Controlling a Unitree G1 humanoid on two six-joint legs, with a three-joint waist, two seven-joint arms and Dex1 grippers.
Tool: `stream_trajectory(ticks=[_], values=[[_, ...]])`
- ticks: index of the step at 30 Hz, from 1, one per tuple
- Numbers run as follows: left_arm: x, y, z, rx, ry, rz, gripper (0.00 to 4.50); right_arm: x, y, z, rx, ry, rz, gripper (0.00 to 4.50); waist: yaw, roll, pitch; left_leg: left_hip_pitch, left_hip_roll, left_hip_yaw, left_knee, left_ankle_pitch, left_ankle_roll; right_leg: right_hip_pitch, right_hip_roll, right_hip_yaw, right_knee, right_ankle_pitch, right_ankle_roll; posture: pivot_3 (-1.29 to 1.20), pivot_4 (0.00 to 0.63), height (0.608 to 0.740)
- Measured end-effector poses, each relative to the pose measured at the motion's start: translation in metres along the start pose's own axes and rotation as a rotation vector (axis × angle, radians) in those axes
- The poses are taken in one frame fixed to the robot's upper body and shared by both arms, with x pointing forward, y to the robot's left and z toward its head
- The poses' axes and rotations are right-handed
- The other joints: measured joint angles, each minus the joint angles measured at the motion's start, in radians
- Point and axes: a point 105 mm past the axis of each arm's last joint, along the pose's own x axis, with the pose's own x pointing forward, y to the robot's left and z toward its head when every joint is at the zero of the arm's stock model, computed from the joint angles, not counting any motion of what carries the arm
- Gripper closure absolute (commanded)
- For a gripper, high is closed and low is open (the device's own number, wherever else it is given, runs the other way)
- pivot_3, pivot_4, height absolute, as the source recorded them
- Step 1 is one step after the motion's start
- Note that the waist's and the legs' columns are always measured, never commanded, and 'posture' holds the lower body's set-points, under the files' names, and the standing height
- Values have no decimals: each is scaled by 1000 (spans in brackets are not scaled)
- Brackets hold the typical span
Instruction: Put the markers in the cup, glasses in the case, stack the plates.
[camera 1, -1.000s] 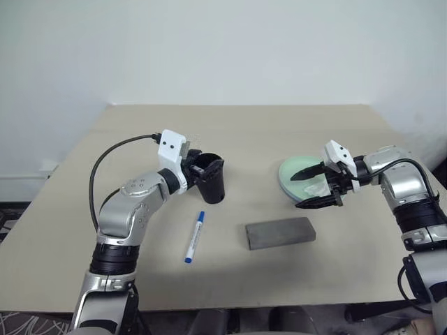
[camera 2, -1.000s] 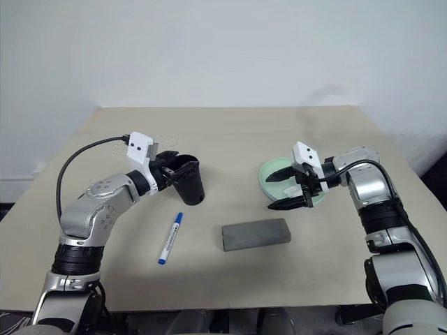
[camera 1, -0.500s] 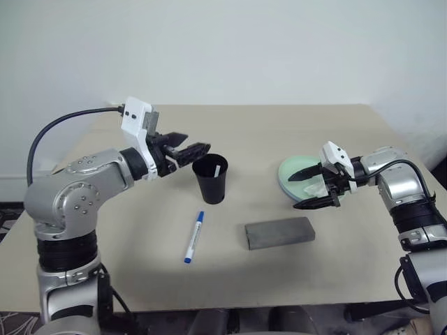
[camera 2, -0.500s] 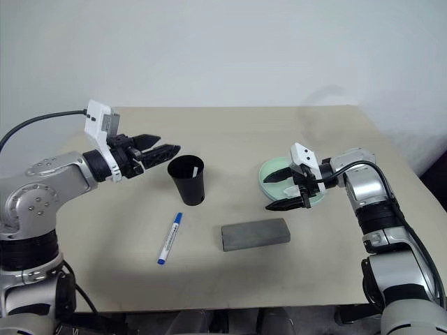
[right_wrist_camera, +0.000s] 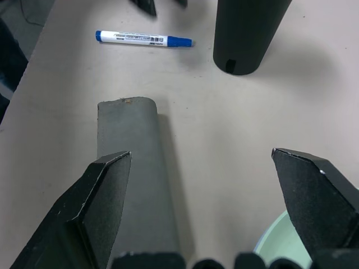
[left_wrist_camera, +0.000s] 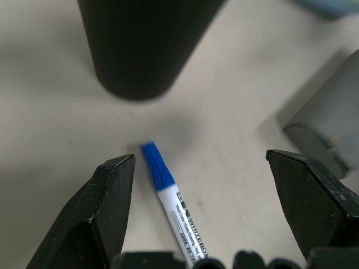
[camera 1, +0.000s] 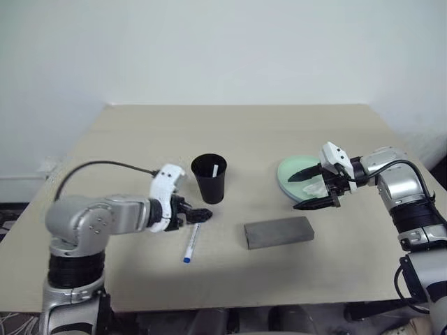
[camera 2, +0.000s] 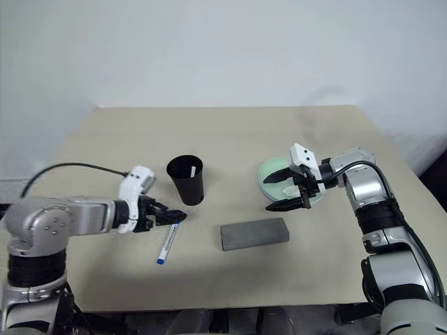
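Note:
A blue-capped white marker (camera 1: 192, 241) lies on the table in front of the black cup (camera 1: 209, 180). My left gripper (camera 1: 200, 214) is low over the marker's cap end, open, with its fingers (left_wrist_camera: 106, 207) on either side of the marker (left_wrist_camera: 168, 190) and not gripping it. A slim white marker end (camera 1: 217, 169) shows inside the cup. The grey case (camera 1: 279, 232) lies shut at centre right. My right gripper (camera 1: 311, 187) stands open and empty over the near edge of a pale green plate (camera 1: 292, 172). The glasses are out of view.
A crumpled white tissue (camera 1: 318, 188) lies on the plate between the right gripper's fingers. The table's far edge meets a white wall. Bare tabletop stretches behind the cup and in front of the case (right_wrist_camera: 137, 179).
My left gripper left the cup's mouth, swung up and to the left, then dropped to the table over the blue marker. The right arm has kept still.

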Motion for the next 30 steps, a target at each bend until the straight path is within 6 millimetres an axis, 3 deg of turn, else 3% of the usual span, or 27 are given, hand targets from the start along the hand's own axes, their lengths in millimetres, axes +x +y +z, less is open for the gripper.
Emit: stream_trajectory(ticks=[8, 18, 22, 30], values=[[17, 6, -14, 0, 85, 111, 556, 0, 0, 0, -1, 0, 4, 146, 0, 0, 0, 0, 0, 0, -1, 0, 0, -1, 0, 4, 0, 1, -1, 0, 0, 700], [17, 8, -17, 26, 109, 157, 556, 0, 1, 0, -1, 1, 5, 146, -1, 0, 0, 0, 0, 0, -2, 0, 0, -2, 0, 5, 0, 2, -3, 0, 0, 700], [17, 11, -19, 39, 120, 185, 1466, 0, 0, 0, -1, 1, 5, 146, -2, 0, 0, 0, 0, 0, -2, 0, 0, -3, 0, 6, 0, 2, -3, 0, 0, 700], [13, 21, -20, 60, 141, 251, 4236, 0, 0, 0, -1, 1, 5, 146, -2, 0, 0, 0, 0, 1, -3, 0, 0, -4, 0, 7, 0, 3, -5, 0, 0, 700]])
